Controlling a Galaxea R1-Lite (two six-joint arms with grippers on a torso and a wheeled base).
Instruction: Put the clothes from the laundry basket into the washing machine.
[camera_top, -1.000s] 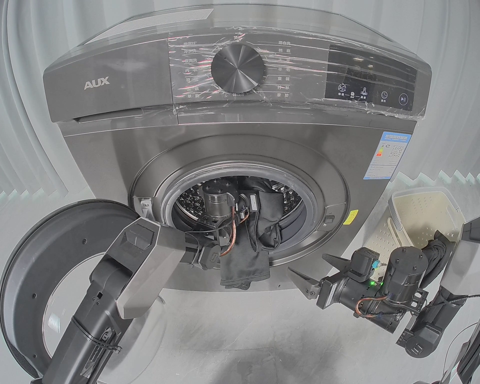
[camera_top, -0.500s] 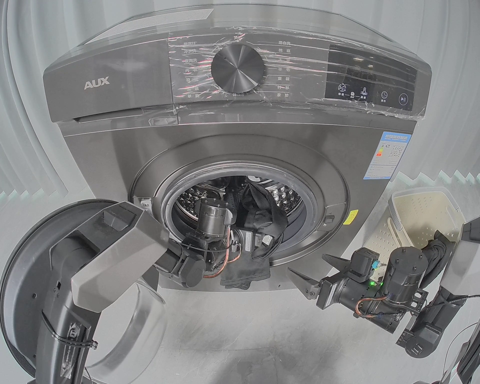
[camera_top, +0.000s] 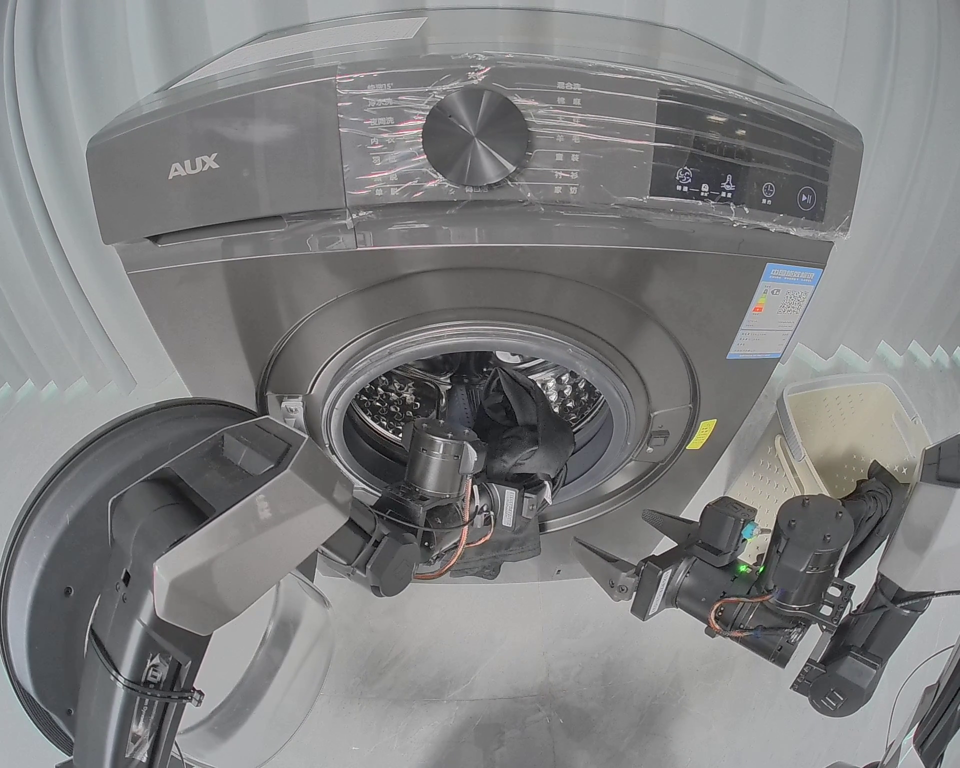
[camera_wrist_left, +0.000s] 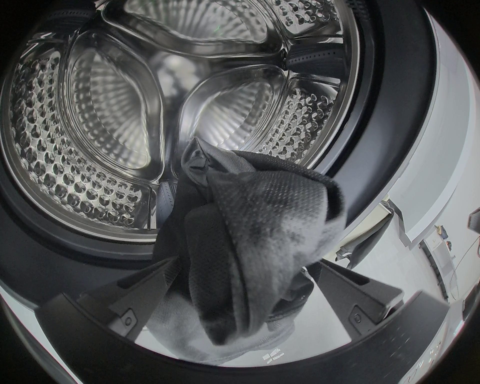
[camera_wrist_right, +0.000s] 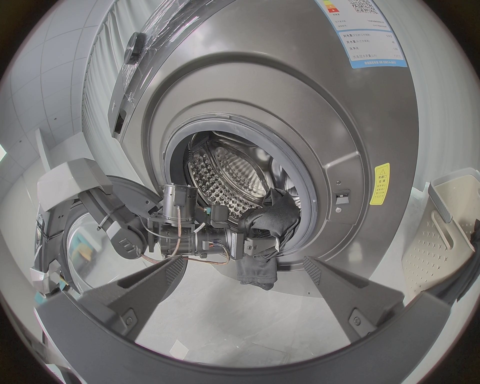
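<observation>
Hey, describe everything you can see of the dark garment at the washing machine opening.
The dark garment is charcoal, fine mesh-like knit, crumpled into a bunched fold. It sits at the mouth of the washing machine, its upper part just inside the drum, its lower end hanging out over the door rim. It lies between the open fingers of the left gripper.

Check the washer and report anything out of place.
The dark garment is only half in: it bunches over the door seal at the washer's opening, with a tail hanging down its front. The open left gripper straddles it. Nothing else stands out.
</observation>
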